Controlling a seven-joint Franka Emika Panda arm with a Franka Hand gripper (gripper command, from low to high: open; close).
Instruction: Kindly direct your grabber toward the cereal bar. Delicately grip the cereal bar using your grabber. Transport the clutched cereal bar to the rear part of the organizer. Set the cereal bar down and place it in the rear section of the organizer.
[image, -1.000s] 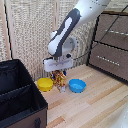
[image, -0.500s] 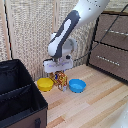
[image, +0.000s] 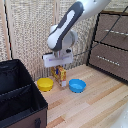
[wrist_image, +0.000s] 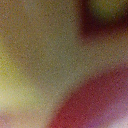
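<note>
Organizer (image: 17, 95) at exterior view's left, black, soft-sided, divider across. My arm (image: 70, 25) reaches down from upper right, wrist pointed straight at worktop (image: 95, 107). End effector (image: 61, 68) sits right over cereal bar (image: 61, 76) — bar held in my gripper, lifting from between yellow bowl (image: 45, 84) and blue bowl (image: 77, 85). Fingers clamped on bar. Wrist view only blur. Bar likely light, crinkly, slippery — I'd keep holding it gently.
</note>
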